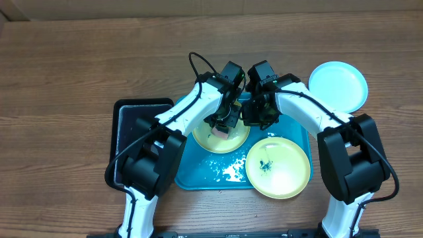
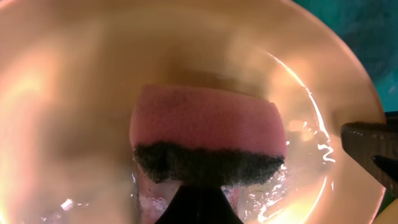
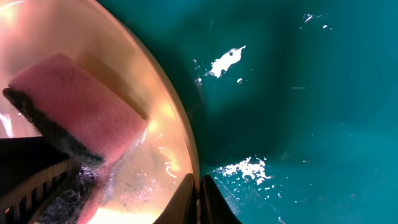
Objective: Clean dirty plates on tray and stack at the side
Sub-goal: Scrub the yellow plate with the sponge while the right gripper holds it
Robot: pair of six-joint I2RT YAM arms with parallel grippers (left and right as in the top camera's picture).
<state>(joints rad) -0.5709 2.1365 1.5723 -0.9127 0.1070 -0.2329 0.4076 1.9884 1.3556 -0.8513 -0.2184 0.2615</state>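
Observation:
A wet yellow-green plate (image 1: 228,141) lies on the turquoise tray (image 1: 198,177), and both grippers are on it. My left gripper (image 1: 223,127) is shut on a pink sponge (image 2: 208,127) with a dark scrub side, pressed onto the plate's (image 2: 74,93) centre. At the plate's right side my right gripper (image 3: 198,200) is shut on the rim (image 3: 181,124), with the sponge (image 3: 78,118) to its left. A second yellow-green plate (image 1: 277,167) with a dark smudge lies at the tray's front right. A pale blue plate (image 1: 338,86) rests on the table beyond the tray's right corner.
A smaller black tray (image 1: 132,122) adjoins the turquoise tray on its left. White foam (image 1: 231,170) lies on the tray floor between the two plates, and more foam (image 3: 245,168) shows near my right fingertips. The wooden table (image 1: 66,73) surrounds everything.

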